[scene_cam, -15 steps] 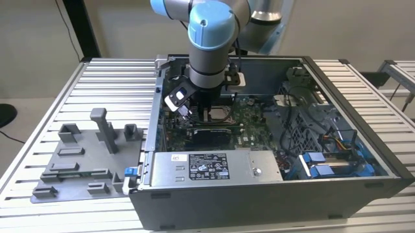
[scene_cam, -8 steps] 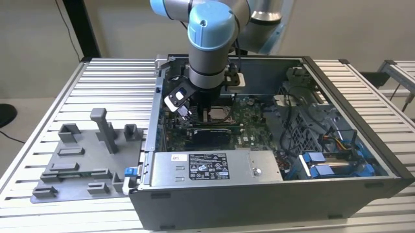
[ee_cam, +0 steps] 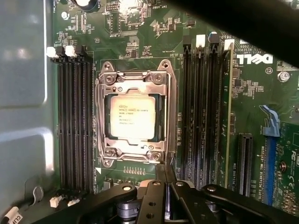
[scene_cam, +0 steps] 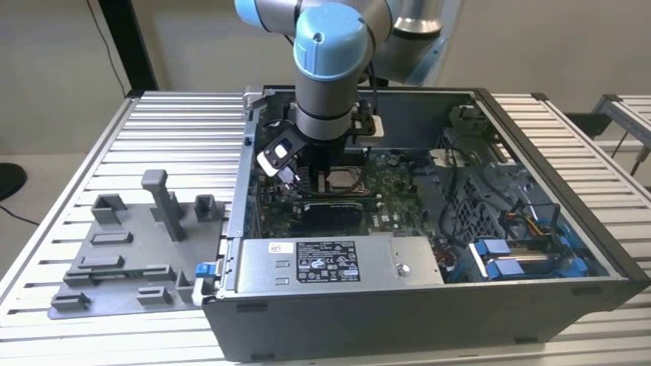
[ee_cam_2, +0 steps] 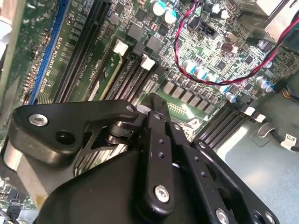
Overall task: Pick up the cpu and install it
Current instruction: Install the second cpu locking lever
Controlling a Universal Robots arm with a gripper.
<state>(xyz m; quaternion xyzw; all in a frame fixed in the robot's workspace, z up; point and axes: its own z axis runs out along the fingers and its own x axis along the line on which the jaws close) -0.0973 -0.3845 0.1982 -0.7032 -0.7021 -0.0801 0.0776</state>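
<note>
Ribbed aluminium slats made up the tabletop [scene_cam: 112, 130], which carried a grey fixture tray [scene_cam: 127, 255] at the exterior view's left and an open computer case [scene_cam: 428, 305] lying on its side, so that its motherboard [scene_cam: 392, 183] faced upward and could be reached from above.

Nearest to the exterior camera, along the case's front wall, sat the white-labelled power supply box [scene_cam: 325, 263]. Just behind it the arm [scene_cam: 328, 76] reached straight down into the case, over the socket area.

In the first wrist view the cpu [ee_cam: 132, 118] lay flat and square inside the socket's metal frame [ee_cam: 135, 114], its pale top facing up, apparently already seated where it belongs. Dark memory slots [ee_cam: 74, 121] ran along both sides of the frame.

The pincer [ee_cam: 164, 175] held nothing; in that same view its fingers looked drawn close together, poised just beside the frame's edge and not touching the chip. Judging by this, the arm had reached down to the socket frame's corner to work its retention lever.

Farther back, red and black wires [ee_cam_2: 219, 77] crossed the board.
</note>
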